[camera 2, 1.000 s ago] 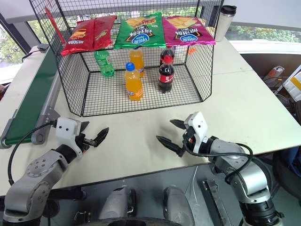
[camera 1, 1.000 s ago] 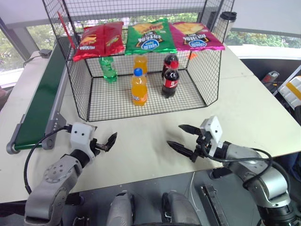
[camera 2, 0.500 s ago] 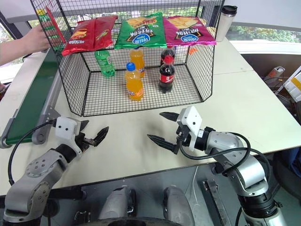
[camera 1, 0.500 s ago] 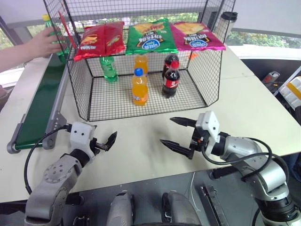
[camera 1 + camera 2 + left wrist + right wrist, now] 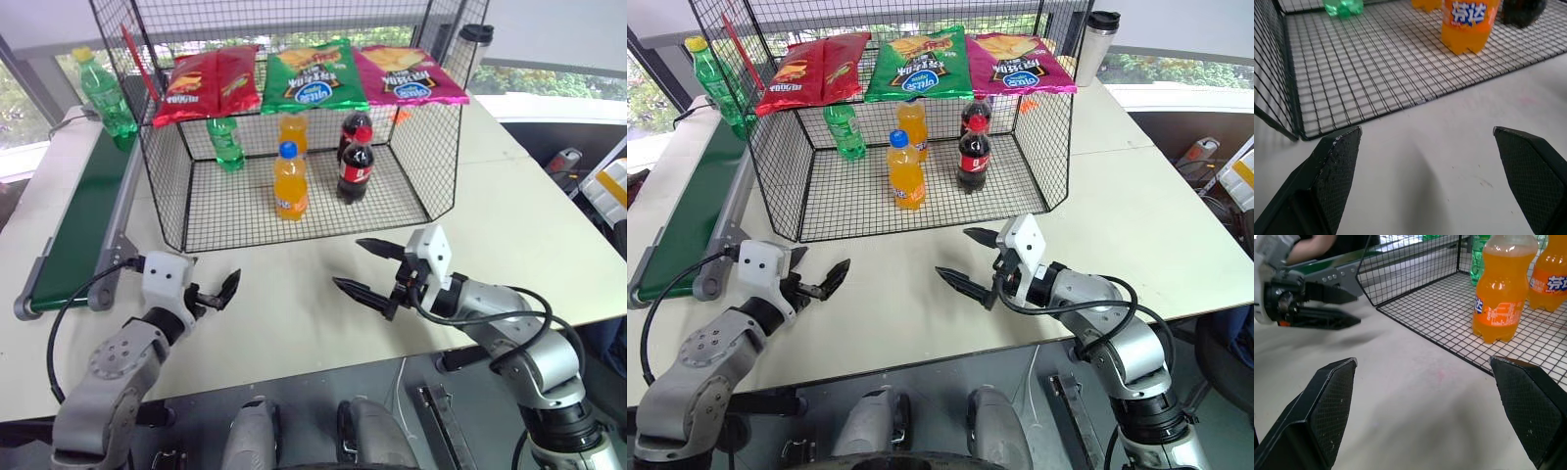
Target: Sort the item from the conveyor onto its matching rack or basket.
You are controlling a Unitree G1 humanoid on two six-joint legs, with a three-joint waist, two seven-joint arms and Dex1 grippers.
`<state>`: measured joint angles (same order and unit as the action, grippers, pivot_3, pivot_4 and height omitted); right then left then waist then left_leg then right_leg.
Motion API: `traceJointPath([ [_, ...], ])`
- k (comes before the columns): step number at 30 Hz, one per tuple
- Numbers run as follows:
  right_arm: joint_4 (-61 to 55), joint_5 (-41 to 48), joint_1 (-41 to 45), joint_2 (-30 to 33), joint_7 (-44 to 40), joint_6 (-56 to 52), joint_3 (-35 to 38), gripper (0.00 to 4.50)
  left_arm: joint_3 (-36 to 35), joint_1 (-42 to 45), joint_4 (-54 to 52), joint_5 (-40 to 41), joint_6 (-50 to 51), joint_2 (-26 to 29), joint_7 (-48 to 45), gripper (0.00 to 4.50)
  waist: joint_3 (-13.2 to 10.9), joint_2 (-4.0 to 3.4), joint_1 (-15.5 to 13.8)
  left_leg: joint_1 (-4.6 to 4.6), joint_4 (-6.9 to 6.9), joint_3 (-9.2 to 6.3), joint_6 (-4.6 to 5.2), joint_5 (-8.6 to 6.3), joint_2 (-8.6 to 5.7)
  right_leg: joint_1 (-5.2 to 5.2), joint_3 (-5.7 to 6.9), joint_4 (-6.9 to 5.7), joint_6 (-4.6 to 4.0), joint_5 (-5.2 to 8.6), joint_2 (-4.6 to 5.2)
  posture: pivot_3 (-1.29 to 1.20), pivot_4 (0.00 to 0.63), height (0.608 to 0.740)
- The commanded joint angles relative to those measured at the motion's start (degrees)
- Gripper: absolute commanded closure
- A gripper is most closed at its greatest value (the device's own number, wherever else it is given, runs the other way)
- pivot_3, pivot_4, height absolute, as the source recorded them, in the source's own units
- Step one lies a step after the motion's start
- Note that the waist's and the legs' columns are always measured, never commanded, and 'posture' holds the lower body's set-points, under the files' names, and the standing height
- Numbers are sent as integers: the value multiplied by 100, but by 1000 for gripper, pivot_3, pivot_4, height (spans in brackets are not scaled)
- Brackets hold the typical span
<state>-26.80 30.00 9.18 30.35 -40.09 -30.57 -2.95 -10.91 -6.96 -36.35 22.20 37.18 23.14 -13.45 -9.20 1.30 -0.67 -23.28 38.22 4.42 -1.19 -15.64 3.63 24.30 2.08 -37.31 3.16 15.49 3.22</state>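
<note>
- Green soda bottle (image 5: 102, 95), yellow cap, stands upright at the far end of the conveyor (image 5: 83, 220), just outside the wire cage's (image 5: 304, 220) left wall.
- Conveyor runs along the left edge of the bench (image 5: 509, 225).
- Inside the cage, on the grid floor: another green bottle (image 5: 224, 143) at back left, two orange soda bottles (image 5: 289, 182) in the middle, two cola bottles (image 5: 356, 163) to the right.
- Three chip bags (image 5: 312, 75) lie on the slanted top shelf.
- Left gripper (image 5: 211, 297) hovers over bare bench near the conveyor's near end; fingers spread wide, nothing between them.
- Right gripper (image 5: 370, 269) hovers in front of the cage's open side; fingers wide apart, empty.
- Steel tumbler (image 5: 471, 54) stands behind the cage's right corner.
</note>
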Motion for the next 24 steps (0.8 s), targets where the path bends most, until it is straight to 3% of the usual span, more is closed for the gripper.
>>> traceJointPath([
  [1, -3, -19, 87, -9, -17, 96, 76, 0, -289, 169, -201, -365, -299, -17, 349, 30, 0, 0, 2, 0, 0, 0, 0, 0, 0, 0, 0, 0, 0, -1, 0, 0, 150, 740],
  [7, 30, 31, 122, -9, -201, 208, 75, 0, -684, 566, -298, -518, -65, -163, 876, 30, 0, 0, 2, 0, 0, 0, 0, 0, 0, 0, 0, 0, 8, -5, -1, 0, 150, 740],
  [15, -33, 6, 188, -31, -287, 244, 20, 0, -1829, 585, 164, -162, 179, -206, 981, 30, 0, 0, 13, 1, -1, -1, 0, 0, 1, 0, 3, -1, 12, -7, -5, 0, 150, 740],
  [19, -68, 15, 278, -54, -251, 168, -32, 0, -2335, 599, 615, -12, 204, -32, 878, 30, 0, 0, 11, 1, 0, 1, 0, 0, 1, 0, 6, -1, 11, -7, -3, 0, 150, 740],
  [24, -130, 84, 487, -31, -233, 59, -36, 0, -2472, 438, 867, 213, 212, 220, 475, 30, 0, 0, 7, 0, 0, 1, 0, 0, 1, 0, 8, -1, 11, -6, -1, 0, 150, 740],
])
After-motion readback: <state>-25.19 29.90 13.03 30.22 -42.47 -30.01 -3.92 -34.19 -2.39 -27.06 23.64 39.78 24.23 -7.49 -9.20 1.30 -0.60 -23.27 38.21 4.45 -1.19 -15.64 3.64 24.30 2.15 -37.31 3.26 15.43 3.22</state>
